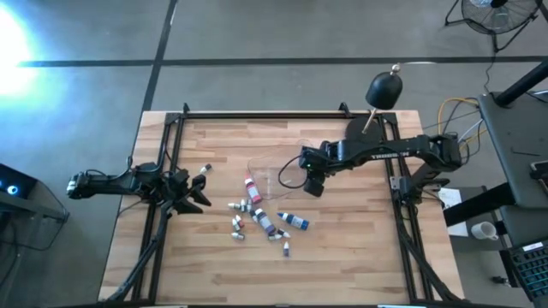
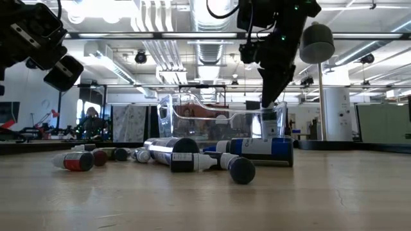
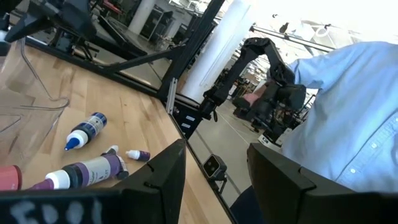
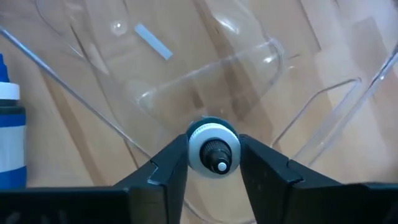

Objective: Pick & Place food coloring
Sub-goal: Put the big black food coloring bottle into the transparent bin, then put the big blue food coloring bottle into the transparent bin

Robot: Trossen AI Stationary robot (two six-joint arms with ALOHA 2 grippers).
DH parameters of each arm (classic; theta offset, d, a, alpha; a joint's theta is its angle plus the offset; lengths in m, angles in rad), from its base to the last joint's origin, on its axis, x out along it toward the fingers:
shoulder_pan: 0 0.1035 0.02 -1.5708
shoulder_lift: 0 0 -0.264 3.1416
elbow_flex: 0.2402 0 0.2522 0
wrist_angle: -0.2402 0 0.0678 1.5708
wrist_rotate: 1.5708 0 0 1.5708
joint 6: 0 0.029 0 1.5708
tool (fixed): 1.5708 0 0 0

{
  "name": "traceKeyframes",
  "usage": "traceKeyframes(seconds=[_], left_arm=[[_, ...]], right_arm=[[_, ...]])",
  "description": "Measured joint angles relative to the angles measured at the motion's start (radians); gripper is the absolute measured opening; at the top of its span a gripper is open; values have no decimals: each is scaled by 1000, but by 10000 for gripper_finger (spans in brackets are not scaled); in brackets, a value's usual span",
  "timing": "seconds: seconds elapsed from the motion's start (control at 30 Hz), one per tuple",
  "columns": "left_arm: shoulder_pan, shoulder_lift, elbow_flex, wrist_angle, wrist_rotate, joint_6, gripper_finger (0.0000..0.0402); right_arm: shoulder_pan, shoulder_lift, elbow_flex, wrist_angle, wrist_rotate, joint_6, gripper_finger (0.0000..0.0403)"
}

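Several small food coloring bottles (image 1: 261, 221) lie on their sides on the wooden table, red, blue and dark, in front of a clear plastic tray (image 1: 276, 168); one more (image 1: 205, 169) lies apart near my left gripper. My right gripper (image 1: 313, 185) hangs over the tray's right end, pointing down, shut on one bottle (image 4: 213, 148). My left gripper (image 1: 195, 192) waits open at the table's left side, above the wood (image 2: 54, 54). In the low view the bottles (image 2: 183, 157) lie before the tray (image 2: 192, 119). My right gripper holds a food coloring bottle with a white cap and teal body, pinched between the two fingers (image 4: 171, 165) at its cap end (image 4: 214, 138). The fingers come from above, pointing down. The bottle stands along the fingers, its tip toward the wrist, over the tray (image 4: 205, 81).
A black domed lamp (image 1: 385, 88) stands at the table's far right corner. Black frame rails (image 1: 171, 137) run along the table's left, far and right edges. A person in a pale blue shirt (image 3: 348, 124) stands past the table's edge. Bare wood lies toward the near edge.
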Motion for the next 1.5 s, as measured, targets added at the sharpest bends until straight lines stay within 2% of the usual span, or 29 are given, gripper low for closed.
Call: traceKeyframes(seconds=[0.3, 0.43, 0.6, 0.77, 0.87, 1.0, 1.27, 1.5], left_arm=[[0, 0, 0, 0, 0, 0, 147], [0, 0, 0, 0, 0, 0, 147], [0, 0, 0, 0, 0, 0, 147], [0, 0, 0, 0, 0, 0, 147], [0, 0, 0, 0, 0, 0, 147], [0, 0, 0, 0, 0, 0, 147], [0, 0, 0, 0, 0, 0, 147], [0, 0, 0, 0, 0, 0, 147]], right_arm=[[9, -90, -24, -2, -27, 2, 215], [79, -171, -14, 3, -29, -97, 238], [204, -192, -95, -5, -167, -114, 246], [323, -127, -150, 97, -192, 69, 241], [369, -64, -143, 193, -190, 111, 235], [386, 56, -66, 216, -166, 154, 229], [382, 274, 116, 242, -30, 170, 228], [370, 406, 244, 238, -18, 217, 228]])
